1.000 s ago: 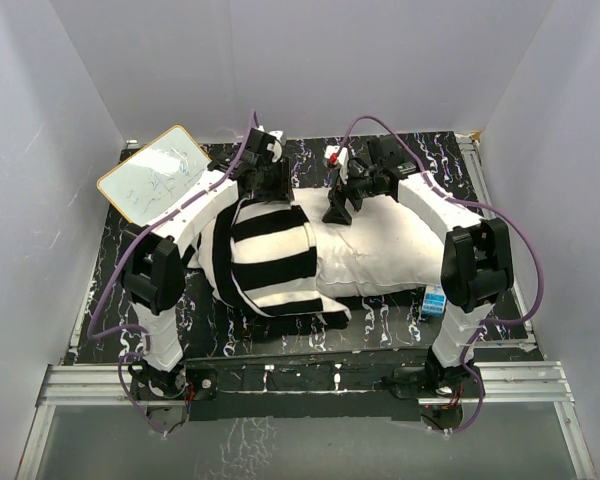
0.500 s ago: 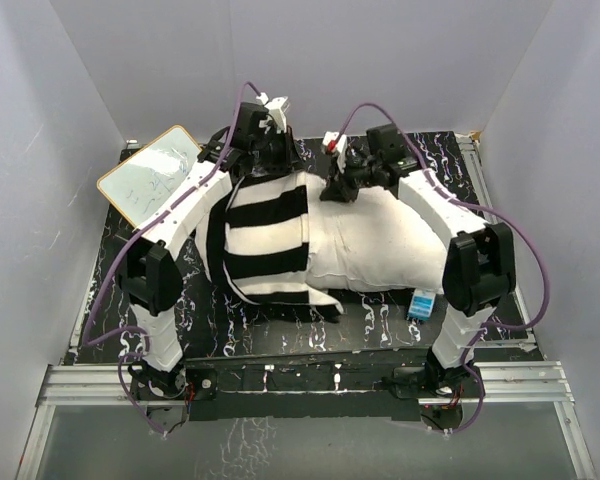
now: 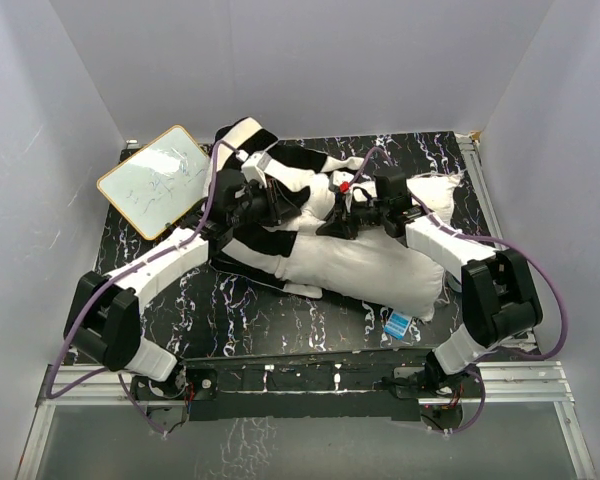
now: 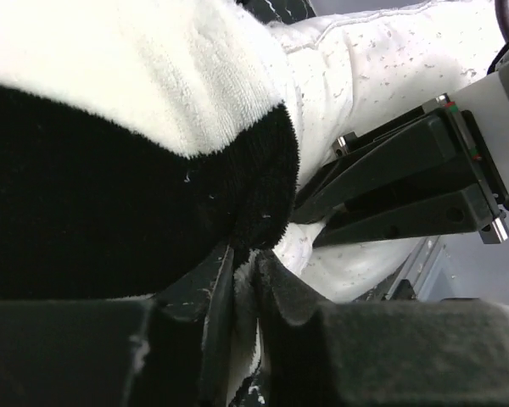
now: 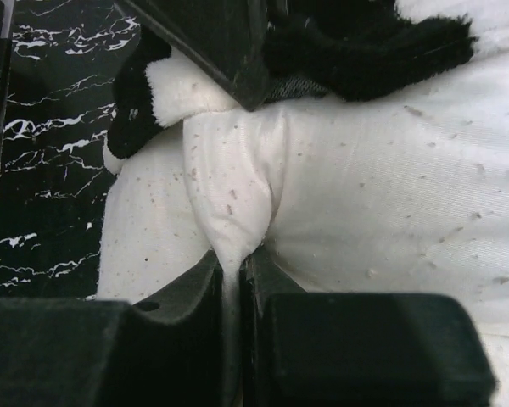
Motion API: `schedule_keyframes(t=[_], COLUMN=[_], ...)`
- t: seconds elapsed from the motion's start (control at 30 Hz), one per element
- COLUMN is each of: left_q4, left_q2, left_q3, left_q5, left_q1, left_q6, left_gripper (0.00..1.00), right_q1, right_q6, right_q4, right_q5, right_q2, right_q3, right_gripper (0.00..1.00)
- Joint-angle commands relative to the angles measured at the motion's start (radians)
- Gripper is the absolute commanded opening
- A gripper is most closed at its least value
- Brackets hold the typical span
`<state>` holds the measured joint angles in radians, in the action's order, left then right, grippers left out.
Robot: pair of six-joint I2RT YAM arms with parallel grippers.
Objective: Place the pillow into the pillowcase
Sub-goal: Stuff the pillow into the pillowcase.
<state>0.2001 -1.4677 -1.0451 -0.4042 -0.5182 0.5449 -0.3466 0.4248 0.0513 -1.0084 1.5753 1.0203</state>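
Left tool [image 4: 242, 264] shown clamped on the hem of the pillowcase [image 4: 110, 195], right tool [image 5: 235, 259] pinched shut on a fold of the pillow [image 5: 390, 170], presumably so the former can be drawn over the latter. The pillow is laid across the desk [image 3: 230, 300] middle, its left end partly covered.

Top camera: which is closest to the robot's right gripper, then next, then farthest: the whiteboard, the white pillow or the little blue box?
1. The pillow: right at the right gripper, whose jaws pinch a fold of its fabric.
2. The little blue box: nearer the camera, by the pillow's near edge on the right.
3. The whiteboard: away at the far left.
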Motion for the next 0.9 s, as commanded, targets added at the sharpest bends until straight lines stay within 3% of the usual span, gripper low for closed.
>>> schedule_keyframes(t=[0.0,0.1,0.17,0.33,0.47,0.57,0.73,0.87], left_q4=[0.01,-0.095,-0.155,-0.326,-0.482,-0.612,-0.741,-0.785], left_q2=[0.117,0.224,0.273,0.222,0.04,-0.095,-0.247,-0.295], left_q3=[0.058,0.04,0.014,-0.135,-0.33,-0.504,-0.671,-0.717], left_q5=[-0.014,0.099,0.159,0.273,0.507,0.63,0.724,0.787], left_q1=[-0.03,-0.029,-0.031,-0.06,-0.182,-0.205,-0.208,-0.209], left_q6=[0.009,-0.081,-0.137,-0.17,-0.236,-0.256,-0.312,-0.348], left_gripper=[0.25,0.54,0.64,0.64,0.62,0.6,0.53,0.43], right_q1=[-0.023,-0.025,-0.026,-0.025,-0.026,-0.025,-0.024,-0.024], right_q6=[0.119,0.131,0.126,0.114,0.105,0.104,0.104,0.104], right_q4=[0.074,0.046,0.04,0.036,0.027,0.025,0.02,0.021], right_q5=[-0.032,-0.045,-0.053,-0.062,-0.072,-0.073,-0.078,-0.078], right_q2=[0.009,-0.016,-0.021,-0.034,-0.037,-0.039,-0.035,-0.031], right_q3=[-0.041,-0.088,-0.091,-0.088,-0.09,-0.094,-0.097,-0.097], right_gripper=[0.08,0.08,0.08,0.08,0.08,0.08,0.08,0.08])
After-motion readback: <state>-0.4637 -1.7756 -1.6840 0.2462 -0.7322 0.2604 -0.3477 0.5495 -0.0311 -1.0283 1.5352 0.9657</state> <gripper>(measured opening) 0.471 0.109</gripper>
